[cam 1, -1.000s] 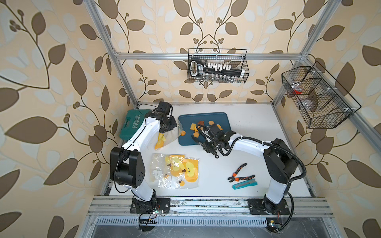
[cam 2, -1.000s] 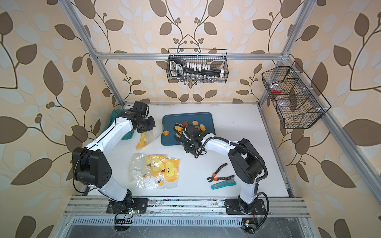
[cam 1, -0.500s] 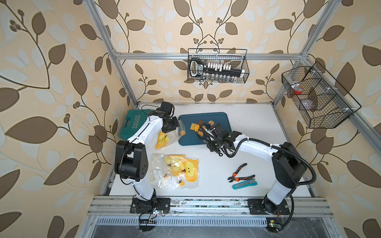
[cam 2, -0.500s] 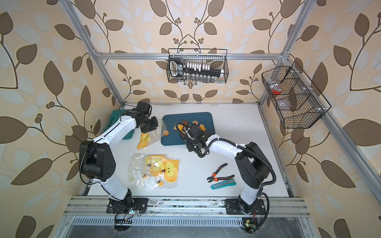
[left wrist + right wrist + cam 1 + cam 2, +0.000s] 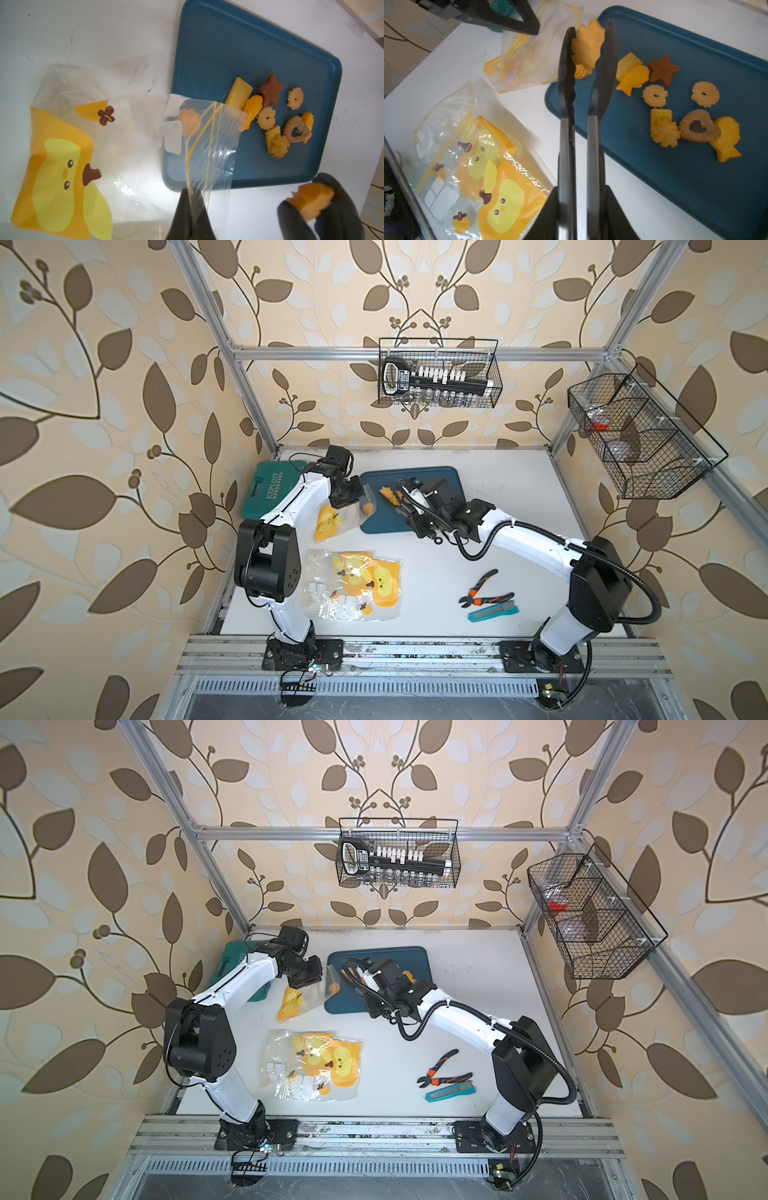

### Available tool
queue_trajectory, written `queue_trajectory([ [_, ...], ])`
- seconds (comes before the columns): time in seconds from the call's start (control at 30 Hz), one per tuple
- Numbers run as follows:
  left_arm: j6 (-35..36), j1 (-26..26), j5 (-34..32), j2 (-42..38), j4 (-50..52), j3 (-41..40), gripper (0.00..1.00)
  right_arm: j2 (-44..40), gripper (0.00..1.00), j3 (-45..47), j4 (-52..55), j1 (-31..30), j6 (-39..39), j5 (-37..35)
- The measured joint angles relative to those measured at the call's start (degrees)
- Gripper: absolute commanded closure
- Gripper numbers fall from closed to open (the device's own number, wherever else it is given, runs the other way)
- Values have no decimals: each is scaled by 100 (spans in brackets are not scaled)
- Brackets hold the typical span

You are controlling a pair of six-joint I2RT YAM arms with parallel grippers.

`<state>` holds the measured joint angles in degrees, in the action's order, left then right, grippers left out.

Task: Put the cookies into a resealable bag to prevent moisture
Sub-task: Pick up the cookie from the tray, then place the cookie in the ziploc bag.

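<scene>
My left gripper (image 5: 190, 193) is shut on the zip rim of a clear duck-print resealable bag (image 5: 124, 128), holding its mouth up over the blue tray's (image 5: 218, 52) near corner. One orange cookie (image 5: 188, 120) lies on the tray beneath the bag. My right gripper (image 5: 580, 199) is shut on black tongs (image 5: 579, 104). The tong tips pinch an orange cookie (image 5: 588, 44) above the tray's edge, just short of the bag mouth. Several cookies (image 5: 663, 69) lie loose on the tray. In a top view the left gripper (image 5: 351, 497) and right gripper (image 5: 419, 518) face each other across the tray.
A stack of spare duck-print bags (image 5: 357, 583) lies at the front left. Orange-handled pliers (image 5: 484, 595) and a teal utility knife (image 5: 492, 612) lie at the front right. A green case (image 5: 270, 493) sits at the back left. Wire baskets (image 5: 438, 373) hang on the walls.
The tongs have narrowed onto an orange cookie and lifted it off the tray. The left gripper has shifted slightly toward the tray, still holding the bag.
</scene>
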<state>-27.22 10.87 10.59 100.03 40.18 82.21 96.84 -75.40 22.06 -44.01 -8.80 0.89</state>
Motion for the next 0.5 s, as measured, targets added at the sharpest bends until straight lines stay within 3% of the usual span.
queue_trajectory([
  [0.5, 17, 122, 20, -2, -101, -2, 100, 1425, 70, -1239, 887, -245, 549, -175],
])
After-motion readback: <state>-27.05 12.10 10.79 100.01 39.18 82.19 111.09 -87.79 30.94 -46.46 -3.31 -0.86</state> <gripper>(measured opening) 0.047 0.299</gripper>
